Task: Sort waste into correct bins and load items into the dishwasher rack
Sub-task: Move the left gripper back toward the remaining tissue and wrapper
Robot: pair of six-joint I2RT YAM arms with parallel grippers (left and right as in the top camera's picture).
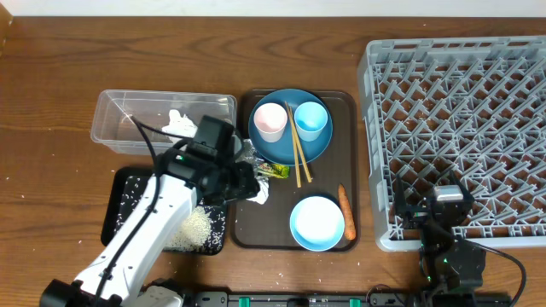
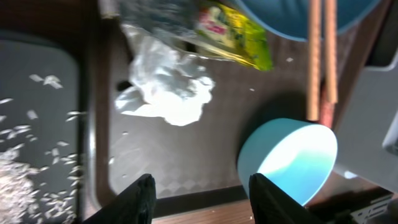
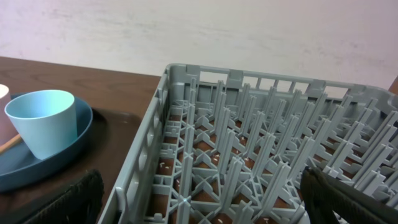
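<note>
A dark brown wooden table (image 1: 51, 77) stands against a plain, pale wall (image 3: 261, 31).

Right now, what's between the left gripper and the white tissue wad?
Between the open left gripper and the white tissue wad there is only bare brown tray floor. This shows in the left wrist view.

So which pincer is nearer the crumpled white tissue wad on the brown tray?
Left. The left pincer hovers open right by the white tissue wad; the right pincer sits far off at the grey plastic rack.
</note>
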